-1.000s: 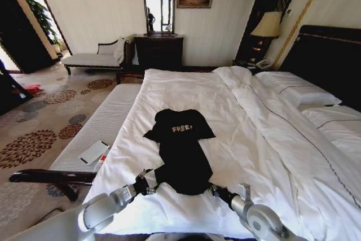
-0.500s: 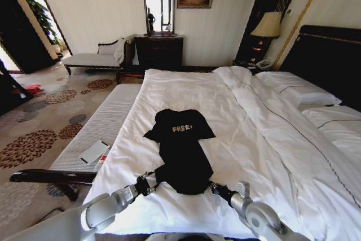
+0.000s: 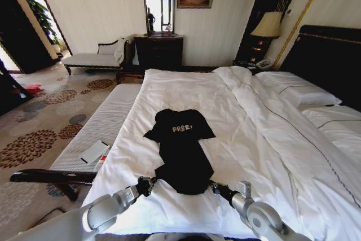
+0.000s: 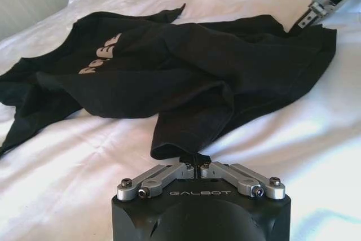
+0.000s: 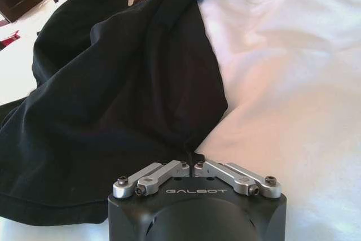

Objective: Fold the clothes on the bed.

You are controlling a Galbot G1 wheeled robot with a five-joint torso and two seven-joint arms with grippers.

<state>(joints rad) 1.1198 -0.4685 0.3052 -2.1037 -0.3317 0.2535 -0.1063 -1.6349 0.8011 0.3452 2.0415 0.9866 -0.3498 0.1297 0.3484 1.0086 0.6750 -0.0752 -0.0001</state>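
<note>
Gripping the hem, no fold yet

Pinching the black T-shirt [image 3: 181, 149] at its near hem corners, the left gripper [image 4: 194, 169] and right gripper [image 5: 192, 165] were both closed on fabric. It lay flat, chest-up, mid-bed [image 3: 271, 139]; every fold remained undone.

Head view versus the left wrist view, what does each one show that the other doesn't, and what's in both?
Head view alone: the whole bed with its pillows, a pale bench alongside it, the lamp, mirror and patterned carpet. It also reads the T-shirt's lettering upright as "FREE!".

Left wrist view alone: the left gripper close up, pinched shut on a bunched fold of the hem.

Both: the black T-shirt lying on the white duvet, the left gripper at one hem corner, and the right gripper at the other.
</note>
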